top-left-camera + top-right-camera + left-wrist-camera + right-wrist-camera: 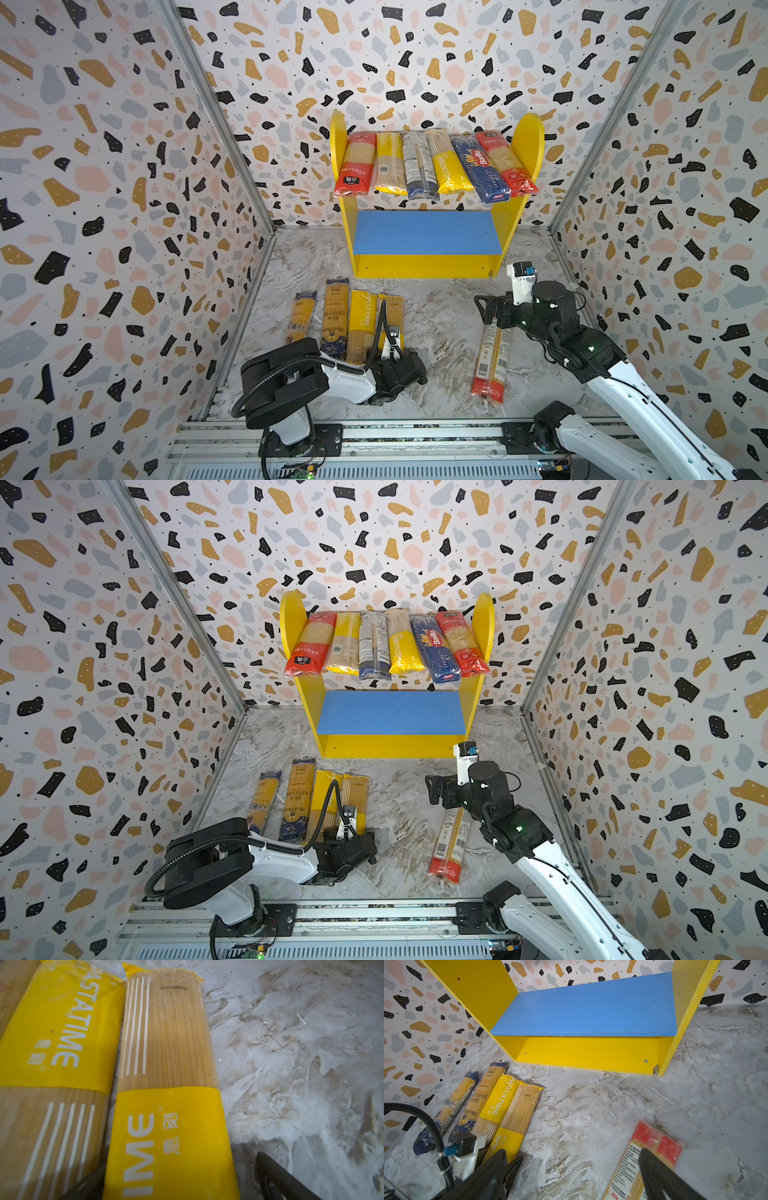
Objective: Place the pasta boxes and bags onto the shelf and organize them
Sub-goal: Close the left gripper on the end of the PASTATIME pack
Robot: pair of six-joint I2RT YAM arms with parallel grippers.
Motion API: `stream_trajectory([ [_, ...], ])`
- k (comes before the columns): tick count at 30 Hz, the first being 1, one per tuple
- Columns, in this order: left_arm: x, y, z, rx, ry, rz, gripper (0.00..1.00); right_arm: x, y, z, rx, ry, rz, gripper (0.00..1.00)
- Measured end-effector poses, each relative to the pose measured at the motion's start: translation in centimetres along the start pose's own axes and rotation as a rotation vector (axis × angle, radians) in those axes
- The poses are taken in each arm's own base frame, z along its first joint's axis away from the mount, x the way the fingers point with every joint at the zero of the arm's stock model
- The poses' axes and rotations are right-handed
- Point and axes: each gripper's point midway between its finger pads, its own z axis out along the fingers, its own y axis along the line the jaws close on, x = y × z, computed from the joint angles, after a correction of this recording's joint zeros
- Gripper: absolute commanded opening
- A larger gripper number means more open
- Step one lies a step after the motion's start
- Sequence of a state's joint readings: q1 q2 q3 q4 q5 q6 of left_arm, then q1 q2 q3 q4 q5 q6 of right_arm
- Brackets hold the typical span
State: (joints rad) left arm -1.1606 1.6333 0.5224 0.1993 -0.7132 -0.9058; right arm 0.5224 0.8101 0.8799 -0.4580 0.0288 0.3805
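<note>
Yellow two-tier shelf (528, 141) standing at 12 o'clock on marble tabletop (436, 332), six long plastic spaghetti packets (451, 170) lying side by side on its upper tier. Left pincer (180, 1160) gaping wide, straddling yellow-banded PASTATIME packet (166, 1043), rightmost of four lying at 7 o'clock. Right pincer (572, 1150) also gaping wide, hovering over far end of red-ended packet (490, 365) lying at 5 o'clock.

The right gripper (572, 1152) hangs with its jaws wide apart above the marble table (612, 1101), 1 finger over the red packet (656, 1140). 4 packets (500, 1105) lie side by side near the shelf (587, 1053), whose blue board (587, 1005) sits above its yellow base
</note>
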Motion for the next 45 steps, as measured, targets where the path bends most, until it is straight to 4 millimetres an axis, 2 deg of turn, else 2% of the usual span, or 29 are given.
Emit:
stream_trajectory([
  [5, -0.4, -0.3, 0.6, -0.004, -0.043, -0.026, 0.69, 0.2, -0.1, -0.3, 0.002, 0.004, 0.003, 0.99],
  [8, -0.8, -1.2, 0.8, 0.031, -0.061, -0.067, 0.58, 0.3, -0.1, -0.6, 0.003, 0.004, 0.006, 0.99],
  [12, -1.0, -2.1, 0.8, 0.075, -0.065, -0.105, 0.37, 0.4, -0.2, -0.9, 0.004, 0.006, 0.015, 0.99],
  [19, -1.0, -2.2, 0.4, 0.117, -0.047, -0.116, 0.0, 0.4, -0.2, -1.3, 0.002, 0.005, 0.023, 0.99],
  [25, -0.4, -1.9, -0.9, 0.156, 0.008, -0.084, 0.0, 0.4, 0.0, -1.4, -0.01, 0.005, 0.025, 0.99],
  [34, -0.2, 0.6, -3.1, 0.131, 0.04, 0.03, 0.0, -0.2, 0.4, -1.8, -0.026, -0.007, 0.031, 0.99],
  [45, -2.6, 3.3, -5.5, 0.112, -0.059, 0.055, 0.0, -0.3, 0.5, -1.7, -0.028, -0.004, 0.031, 0.99],
])
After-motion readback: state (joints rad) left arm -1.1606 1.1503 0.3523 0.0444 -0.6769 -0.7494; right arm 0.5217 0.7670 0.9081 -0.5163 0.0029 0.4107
